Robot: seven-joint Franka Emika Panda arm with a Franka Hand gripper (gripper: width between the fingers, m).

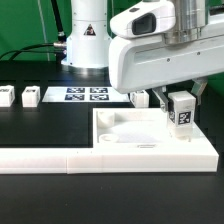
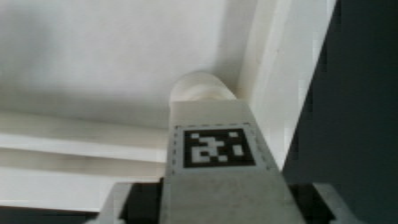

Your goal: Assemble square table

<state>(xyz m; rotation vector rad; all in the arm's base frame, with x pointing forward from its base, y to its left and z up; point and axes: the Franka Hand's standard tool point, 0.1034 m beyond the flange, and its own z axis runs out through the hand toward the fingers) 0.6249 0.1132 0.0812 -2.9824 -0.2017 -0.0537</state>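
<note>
Leg (image 1: 182,112) at tabletop (image 1: 125,130) corner; marker board (image 1: 88,95) behind; spare legs (image 1: 30,97) at exterior view's left.

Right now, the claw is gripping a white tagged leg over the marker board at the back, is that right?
Not quite. The claw does grip a white tagged leg, but it holds the leg over the tabletop, near a corner. The marker board lies apart, further back. The exterior view shows this.
</note>
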